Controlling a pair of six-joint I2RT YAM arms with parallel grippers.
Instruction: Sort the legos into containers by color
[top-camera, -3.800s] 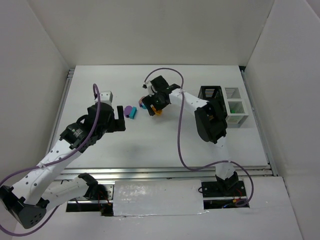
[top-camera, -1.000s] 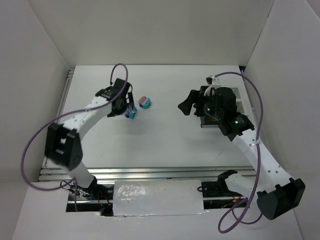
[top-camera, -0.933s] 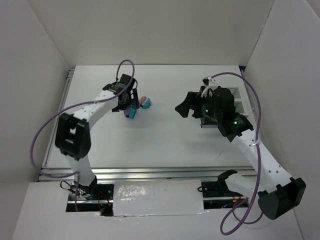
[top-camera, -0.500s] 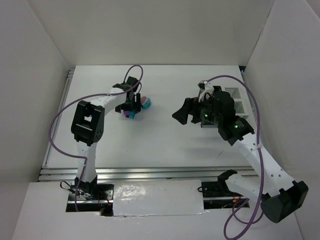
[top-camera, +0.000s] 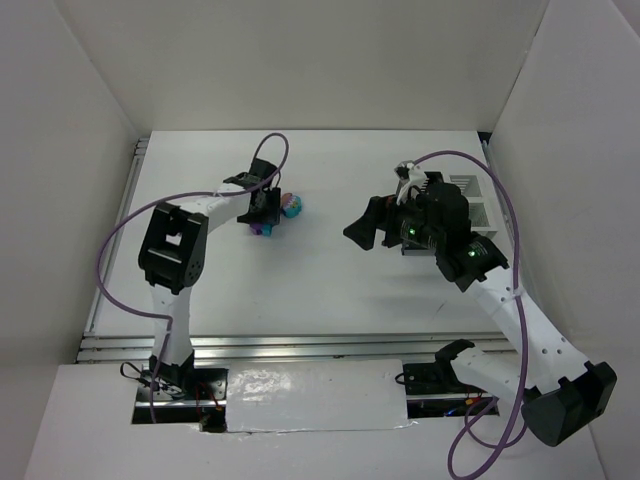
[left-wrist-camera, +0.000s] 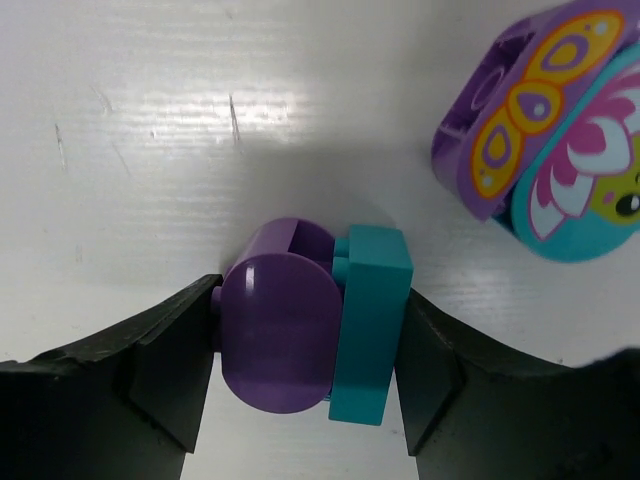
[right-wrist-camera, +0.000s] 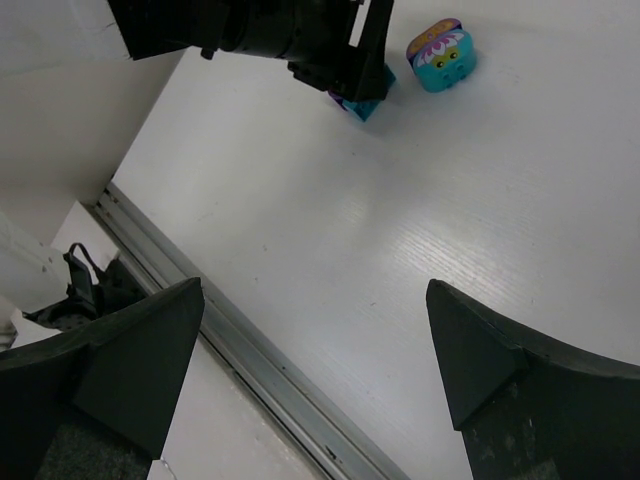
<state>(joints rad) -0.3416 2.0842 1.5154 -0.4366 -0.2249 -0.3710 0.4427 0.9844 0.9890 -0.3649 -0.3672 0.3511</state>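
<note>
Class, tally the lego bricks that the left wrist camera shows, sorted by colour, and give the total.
Purple: 2 (plain purple brick, butterfly-printed purple brick)
Teal: 2 (plain teal brick, flower-printed teal brick)
Total: 4

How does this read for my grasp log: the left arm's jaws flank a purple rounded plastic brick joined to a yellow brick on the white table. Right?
Not quite: the piece joined to the purple rounded plastic brick is a teal plastic brick, not yellow. The left wrist view shows it; the left jaws do flank the pair on the white table.
</note>
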